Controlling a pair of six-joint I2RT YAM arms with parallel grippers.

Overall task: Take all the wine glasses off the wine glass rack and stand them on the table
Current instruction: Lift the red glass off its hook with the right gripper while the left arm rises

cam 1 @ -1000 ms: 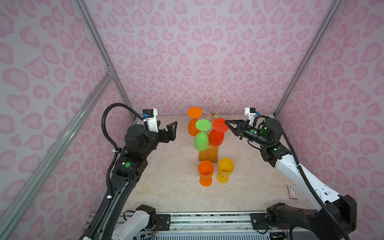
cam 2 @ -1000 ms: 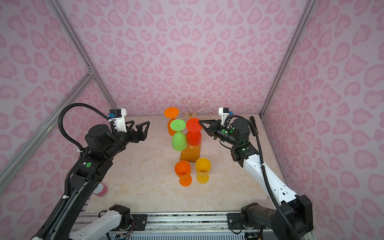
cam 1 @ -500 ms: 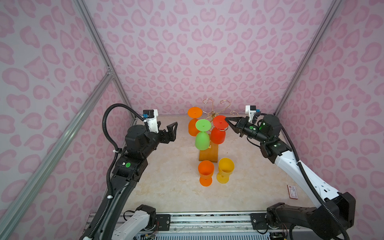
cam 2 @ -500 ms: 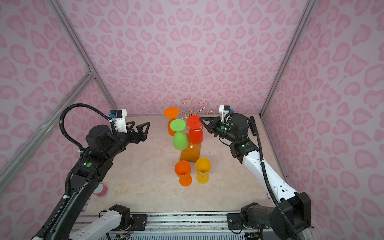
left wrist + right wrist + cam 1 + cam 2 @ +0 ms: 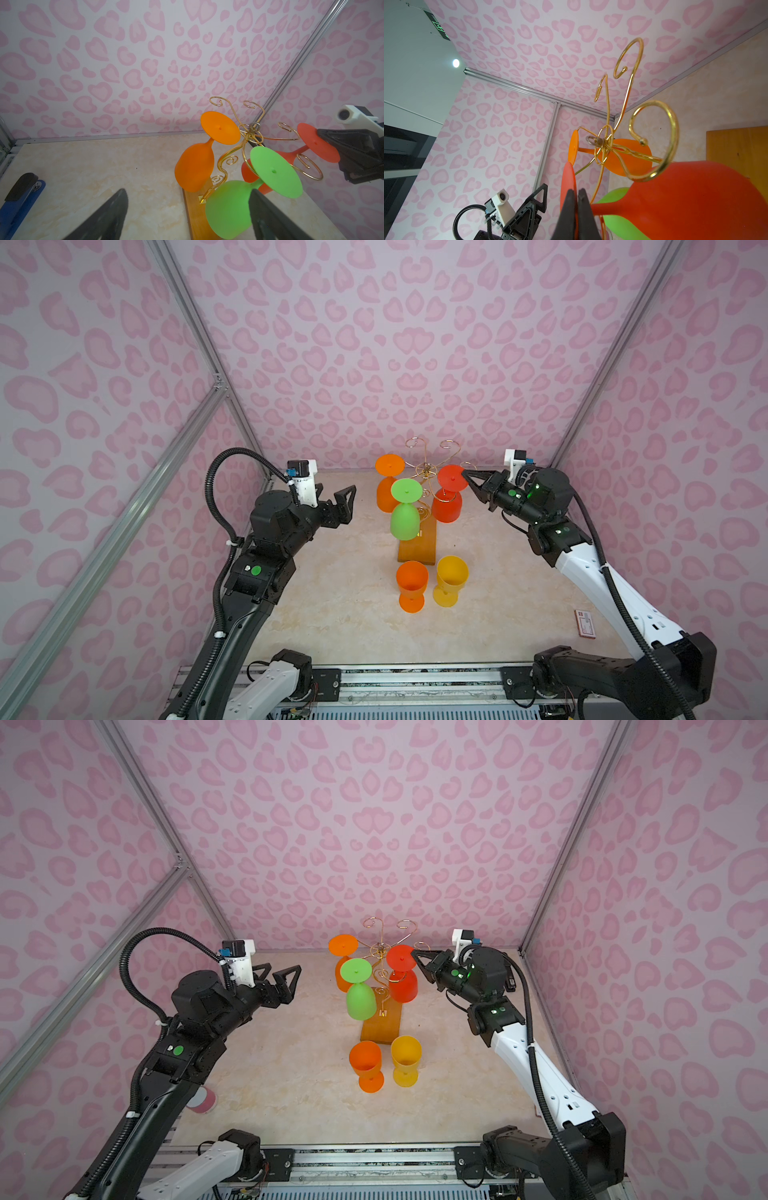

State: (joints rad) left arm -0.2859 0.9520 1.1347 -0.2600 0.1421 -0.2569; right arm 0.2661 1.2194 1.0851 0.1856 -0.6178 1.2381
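Showing the wine glass rack [image 5: 417, 545] at the middle of the marble-patterned tabletop [image 5: 340, 614], with its amber wooden base pointing toward the front of the table and its gold wire arms curling out from a central hub.

Three glasses hang bowl-down from the rack. An orange wine glass [image 5: 384, 499] is on its rear left. A green wine glass [image 5: 404, 520] is on its front left. The red wine glass [image 5: 446, 506] is on its right.

The right pincer [image 5: 465, 473] meets the rack from the right, closed on the rim of the red wine glass's flat foot. In the right wrist view the fingers [image 5: 569, 216] lie pressed together with a sliver of red between them. Whether the stem sits inside a wire curl cannot be told.

The left pincer [image 5: 280, 971] hovers left of the rack, well apart from it. Its jaws are spread wide, hold nothing and point toward the hanging glasses.

Just in front of the rack's base, an upright orange glass [image 5: 411, 578] and a yellow glass [image 5: 451, 572] stand side by side on the tabletop, rims up and nearly touching.

A small red card [image 5: 585, 623] lies well to the front right of the rack, and a pink-and-white roll [image 5: 201, 1100] lies well to its front left, partly under the left arm.
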